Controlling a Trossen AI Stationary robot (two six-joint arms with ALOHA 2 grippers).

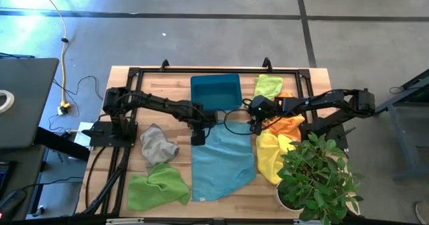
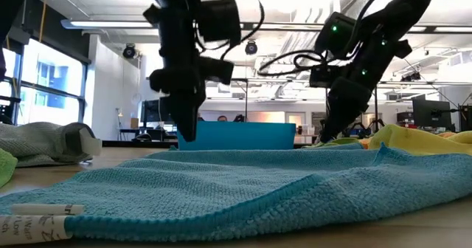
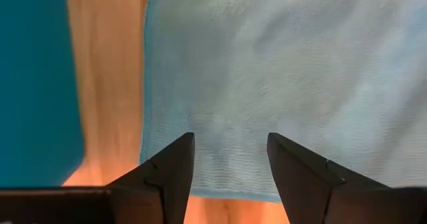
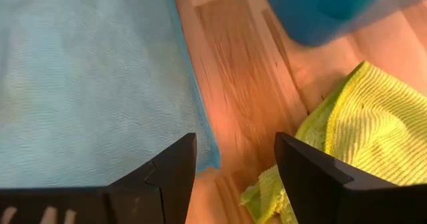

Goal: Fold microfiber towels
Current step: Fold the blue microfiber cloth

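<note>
High view: wooden table (image 1: 177,78) on grey floor; left gripper (image 1: 198,138) and right gripper (image 1: 255,126) spread above blue towel (image 1: 221,165)

Both arms are matte black with looping black cables, green indicator lights glowing on the right arm (image 2: 361,49).

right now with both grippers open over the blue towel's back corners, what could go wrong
1. The left gripper hangs over the edge of the blue towel, close to the teal bin; a slightly off pinch might catch only bare table.
2. The right gripper straddles the towel's corner with a lime green towel close by, so it could snag that instead.
3. The towel's front right edge is rumpled, so a fold may come out uneven.
</note>
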